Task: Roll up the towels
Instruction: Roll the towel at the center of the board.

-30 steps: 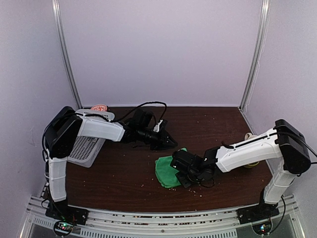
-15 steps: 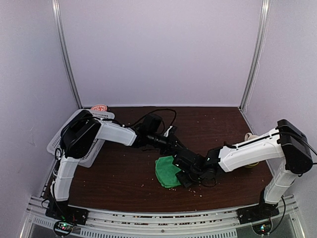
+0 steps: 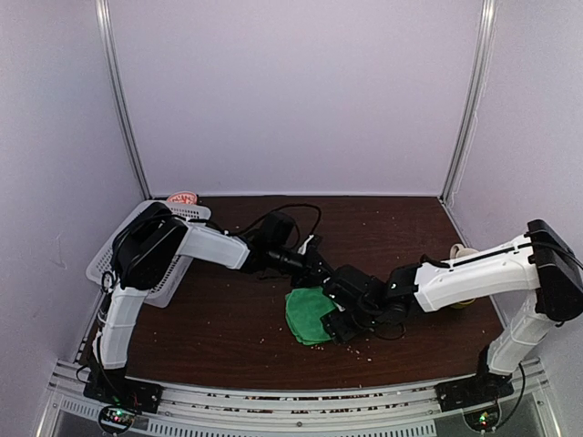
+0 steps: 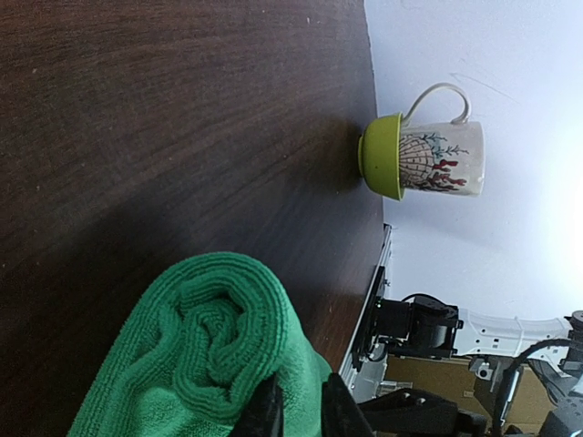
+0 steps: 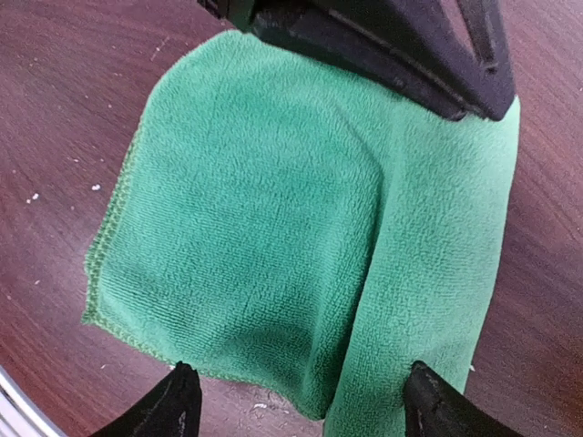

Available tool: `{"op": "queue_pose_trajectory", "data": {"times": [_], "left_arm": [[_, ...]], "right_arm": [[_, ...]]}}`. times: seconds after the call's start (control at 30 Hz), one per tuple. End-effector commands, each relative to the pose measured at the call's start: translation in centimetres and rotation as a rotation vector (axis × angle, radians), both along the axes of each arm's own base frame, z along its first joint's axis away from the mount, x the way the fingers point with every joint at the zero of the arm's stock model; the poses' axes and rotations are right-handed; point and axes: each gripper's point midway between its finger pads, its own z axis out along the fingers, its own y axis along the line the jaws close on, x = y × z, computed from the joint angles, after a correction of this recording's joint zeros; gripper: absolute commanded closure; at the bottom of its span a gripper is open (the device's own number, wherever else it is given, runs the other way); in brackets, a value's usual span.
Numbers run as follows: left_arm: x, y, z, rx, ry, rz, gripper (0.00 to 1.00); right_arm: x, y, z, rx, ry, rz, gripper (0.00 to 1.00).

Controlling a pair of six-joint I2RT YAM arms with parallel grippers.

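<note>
The bright green towel point(image 3: 308, 314) lies partly rolled in the middle of the table. In the left wrist view its rolled end point(image 4: 214, 346) shows a spiral. My left gripper point(image 3: 321, 276) is at the towel's far edge, and its jaws point(image 4: 299, 410) are nearly closed with a fold of green cloth between them. My right gripper point(image 3: 339, 320) is at the towel's right side, open wide, with its fingertips point(image 5: 178, 401) spread over the towel's near edge point(image 5: 301, 273). The pinkish-beige towel point(image 3: 184, 197) shows only as a small patch at the far end of the basket.
A white perforated basket point(image 3: 155, 264) stands at the left of the table. A white mug stands in a green bowl near the right edge, mostly hidden behind my right arm in the top view. Crumbs dot the dark wooden table point(image 3: 228, 328).
My left gripper has moved right and down onto the towel's far edge. My right arm has shifted slightly right. The towel looks about the same.
</note>
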Motion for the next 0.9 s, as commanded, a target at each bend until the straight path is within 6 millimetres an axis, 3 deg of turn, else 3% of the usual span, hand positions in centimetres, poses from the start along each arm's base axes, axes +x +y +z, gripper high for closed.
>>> {"op": "queue_pose_trajectory", "data": {"times": [0.0, 0.1, 0.2, 0.4, 0.53, 0.73, 0.87], "left_arm": [[-0.2, 0.5, -1.2, 0.011, -0.006, -0.009, 0.83], [-0.2, 0.5, -1.5, 0.015, -0.001, -0.008, 0.83], [-0.1, 0.6, -1.5, 0.015, -0.002, -0.007, 0.83], [-0.1, 0.6, -1.5, 0.018, -0.003, -0.006, 0.83], [-0.2, 0.7, -1.4, 0.021, -0.006, -0.005, 0.83], [-0.3, 0.9, -1.4, 0.033, -0.004, -0.008, 0.83], [-0.4, 1.1, -1.3, 0.045, -0.008, -0.010, 0.83]], "right_arm": [[0.8, 0.1, 3.8, 0.072, -0.026, -0.021, 0.23], [1.6, -0.7, 5.8, 0.147, -0.028, -0.070, 0.23], [2.6, -2.6, 5.8, 0.258, 0.010, -0.170, 0.23], [2.8, -4.8, 2.0, 0.332, 0.136, -0.246, 0.36], [2.3, -4.6, -0.2, 0.344, 0.198, -0.244, 0.38], [2.4, -4.2, -1.8, 0.396, 0.235, -0.254, 0.36], [2.3, -3.9, -2.8, 0.389, 0.265, -0.248, 0.45]]}}
